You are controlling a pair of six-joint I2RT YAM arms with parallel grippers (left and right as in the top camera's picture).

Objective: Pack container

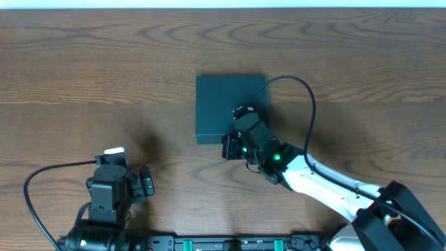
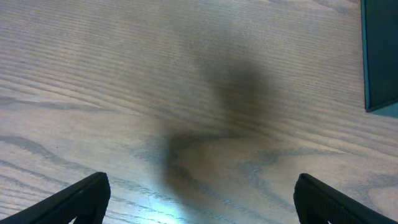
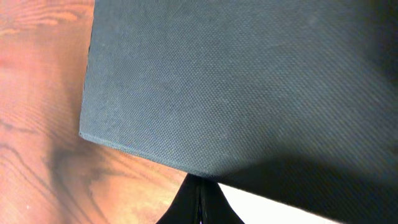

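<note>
The container (image 1: 226,104) is a dark teal-grey square box with its flat lid down, in the middle of the table. My right gripper (image 1: 240,118) hangs over its near right part. In the right wrist view the textured lid (image 3: 236,81) fills most of the picture, and the right gripper (image 3: 200,193) is shut, its tips meeting the lid's near edge with nothing between them. My left gripper (image 1: 115,155) stands at the near left, well away from the box. It is open (image 2: 200,190) over bare wood, and only the box's side (image 2: 379,56) shows at the far right.
The wooden table (image 1: 83,77) stretches around the box on all sides. A black cable (image 1: 306,104) loops from the right arm past the box's right side. Another cable (image 1: 42,188) curves by the left arm's base.
</note>
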